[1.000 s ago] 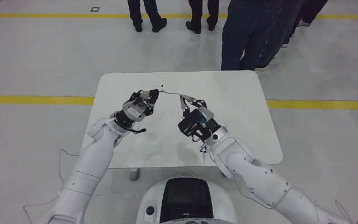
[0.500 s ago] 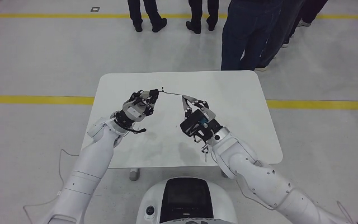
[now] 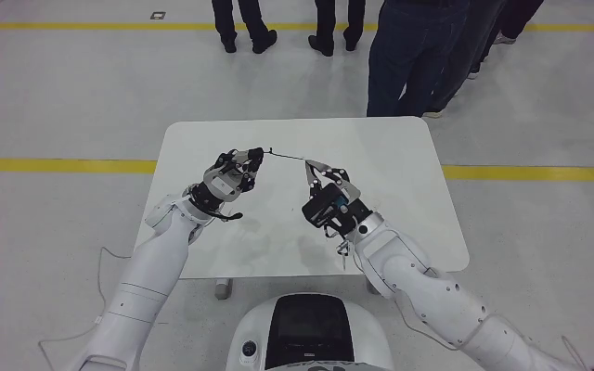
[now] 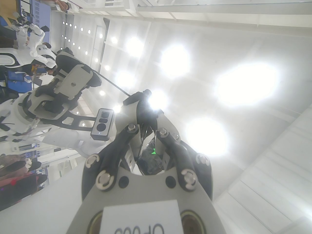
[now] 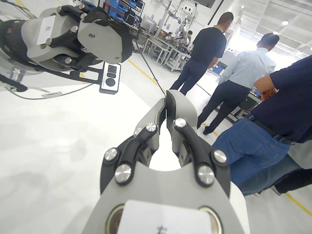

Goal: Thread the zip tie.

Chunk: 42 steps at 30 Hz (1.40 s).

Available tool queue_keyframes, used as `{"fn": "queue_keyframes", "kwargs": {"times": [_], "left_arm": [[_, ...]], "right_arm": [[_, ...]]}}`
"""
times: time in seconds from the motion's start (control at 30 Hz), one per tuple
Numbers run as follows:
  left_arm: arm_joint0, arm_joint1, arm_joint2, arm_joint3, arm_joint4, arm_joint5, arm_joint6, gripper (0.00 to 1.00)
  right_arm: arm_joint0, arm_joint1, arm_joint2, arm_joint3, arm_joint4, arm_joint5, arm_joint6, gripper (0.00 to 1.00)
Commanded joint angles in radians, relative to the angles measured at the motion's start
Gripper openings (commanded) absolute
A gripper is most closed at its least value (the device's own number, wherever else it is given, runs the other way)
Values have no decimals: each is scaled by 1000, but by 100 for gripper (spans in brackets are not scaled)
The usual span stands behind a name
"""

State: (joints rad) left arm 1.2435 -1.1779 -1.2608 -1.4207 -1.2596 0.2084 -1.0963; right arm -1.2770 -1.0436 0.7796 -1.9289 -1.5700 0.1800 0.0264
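Spanning the gap between both grippers, the zip tie [image 3: 288,154] is being held taut in the air above the table [image 3: 399,185]; one end is being pinched in the closed left gripper [image 3: 258,155], the other in the closed right gripper [image 5: 166,98], probably so that each end is being controlled separately for threading. Its long axis is being presented roughly level, running straight from one arm across to the other; which end is the head cannot be told.

Black zip tie [image 3: 287,154]; plain white table [image 3: 399,185]; left gripper [image 3: 257,156] and right gripper [image 3: 310,166], grey shells with black linkages and silver rivets; pale grey floor [image 3: 83,93] crossed by a yellow stripe [image 3: 74,165].
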Motion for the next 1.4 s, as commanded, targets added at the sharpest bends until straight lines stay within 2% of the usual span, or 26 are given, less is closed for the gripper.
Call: {"fn": "queue_keyframes", "kwargs": {"times": [0.0, 0.87, 0.9, 0.93, 0.97, 1.07, 1.2, 1.37], "left_arm": [[0, 0, 0, 0, 0, 0, 0, 0], [0, 0, 0, 0, 0, 0, 0, 0], [0, 0, 0, 0, 0, 0, 0, 0], [0, 0, 0, 0, 0, 0, 0, 0], [0, 0, 0, 0, 0, 0, 0, 0], [0, 0, 0, 0, 0, 0, 0, 0], [0, 0, 0, 0, 0, 0, 0, 0], [0, 0, 0, 0, 0, 0, 0, 0]], "right_arm": [[-1, 1, -1, 0, 0, 1, 0, 0], [-8, 32, -27, -19, 0, 40, 6, 0], [-10, 33, -27, -20, 0, 42, 8, 31], [-15, 33, -28, -22, 0, 47, 13, 82], [-20, 33, -27, -23, 0, 50, 15, 100], [-42, 34, -20, -19, 0, 57, 12, 100], [-72, 31, 1, -17, 17, 40, -1, 100], [-74, 31, 3, -17, 18, 38, -2, 100]]}}
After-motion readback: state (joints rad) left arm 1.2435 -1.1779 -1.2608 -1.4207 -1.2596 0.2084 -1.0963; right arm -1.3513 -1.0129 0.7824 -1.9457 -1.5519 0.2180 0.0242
